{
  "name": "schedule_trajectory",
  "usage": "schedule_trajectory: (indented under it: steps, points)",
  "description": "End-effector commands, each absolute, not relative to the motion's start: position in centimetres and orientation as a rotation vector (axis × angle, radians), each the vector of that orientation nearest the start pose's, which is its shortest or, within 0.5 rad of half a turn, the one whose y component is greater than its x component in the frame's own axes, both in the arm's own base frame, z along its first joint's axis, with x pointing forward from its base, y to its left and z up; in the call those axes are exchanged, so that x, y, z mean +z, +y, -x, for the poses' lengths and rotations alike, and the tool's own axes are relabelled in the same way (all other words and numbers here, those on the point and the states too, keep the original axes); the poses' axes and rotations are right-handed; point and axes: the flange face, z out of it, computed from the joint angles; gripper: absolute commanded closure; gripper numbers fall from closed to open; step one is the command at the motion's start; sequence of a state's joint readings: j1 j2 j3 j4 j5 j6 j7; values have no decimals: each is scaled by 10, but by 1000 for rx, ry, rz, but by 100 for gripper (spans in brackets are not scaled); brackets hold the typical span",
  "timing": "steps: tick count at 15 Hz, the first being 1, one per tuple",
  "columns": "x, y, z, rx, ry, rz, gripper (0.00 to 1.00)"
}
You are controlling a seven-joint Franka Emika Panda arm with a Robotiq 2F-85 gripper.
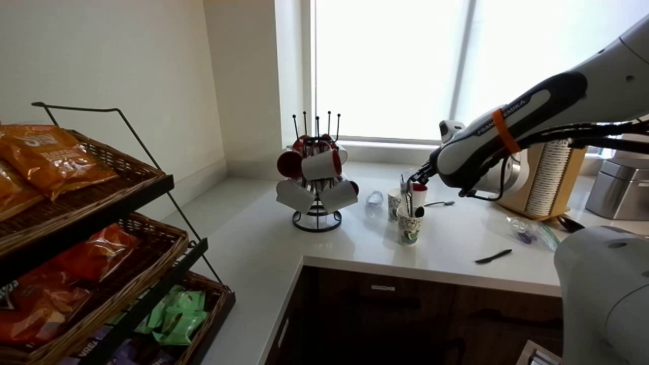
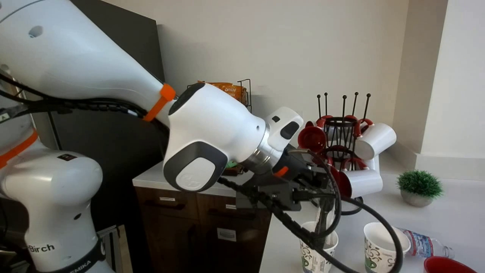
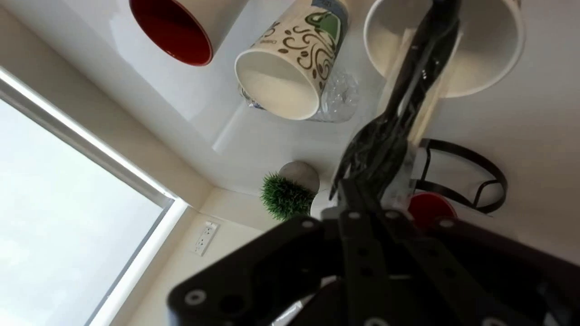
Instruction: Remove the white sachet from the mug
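The mug, a whitish paper cup with a green and brown pattern [image 1: 408, 234], stands upright on the counter and also shows in an exterior view [image 2: 316, 261] and the wrist view [image 3: 491, 52]. A black fork in clear wrapping [image 3: 380, 149] sticks up from it. Beside the fork is a pale strip [image 3: 401, 183] that looks like the white sachet; the fork partly covers it. My gripper [image 3: 362, 190] is over the upper ends of these items, fingertips together. I cannot tell what, if anything, is between them. The gripper also shows in an exterior view [image 1: 420, 178].
A second patterned cup [image 1: 393, 205], a clear bottle [image 1: 374, 198] and a red-lined mug [image 1: 420, 194] are close by. A rack of red and white mugs [image 1: 317, 223] and a small plant [image 2: 418, 189] are nearby. A black knife [image 1: 493, 256] lies on the counter.
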State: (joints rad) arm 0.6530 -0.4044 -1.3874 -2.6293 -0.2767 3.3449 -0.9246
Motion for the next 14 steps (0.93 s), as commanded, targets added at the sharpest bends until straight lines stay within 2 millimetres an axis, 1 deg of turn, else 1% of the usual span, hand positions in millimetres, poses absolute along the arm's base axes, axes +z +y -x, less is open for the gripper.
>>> schedule_trajectory:
  steps: [1,6,10,12,14]
  points:
    - [393,-302,-365,-1469,-504,3187,100]
    - [418,-297,-366,-1568,-453,3165,100]
    - [443,-292,-364,-1651,-425,3150,100]
    - [454,-297,-359,-1691,-392,3202,100]
    - [467,-309,-350,-1711,-318,3256,100]
